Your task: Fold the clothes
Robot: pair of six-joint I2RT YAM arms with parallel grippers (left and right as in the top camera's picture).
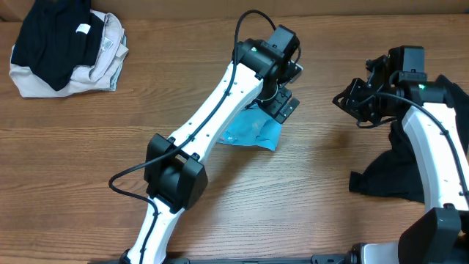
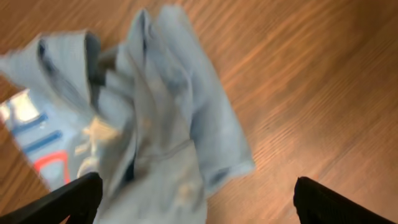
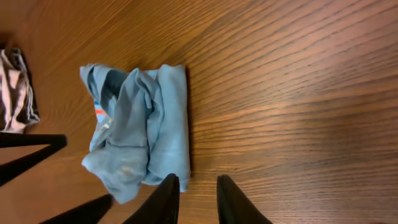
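The light blue T-shirt [image 1: 253, 133] lies crumpled in a small heap on the wooden table [image 1: 330, 205]. Its pink-red and white lettering shows at the left of the left wrist view [image 2: 155, 124]. My left gripper [image 1: 282, 108] hangs well above the shirt's far edge. Its jaws [image 2: 199, 202] are wide open and empty, with the cloth below between them. My right gripper [image 1: 350, 103] hovers to the right of the shirt, apart from it. Its fingers [image 3: 198, 193] are a little apart with nothing between them, near the edge of the shirt [image 3: 140, 124].
A pile of black and beige clothes [image 1: 66, 44] sits at the far left corner; its edge shows in the right wrist view [image 3: 15, 93]. A black garment [image 1: 388, 176] lies at the right beside the right arm's base.
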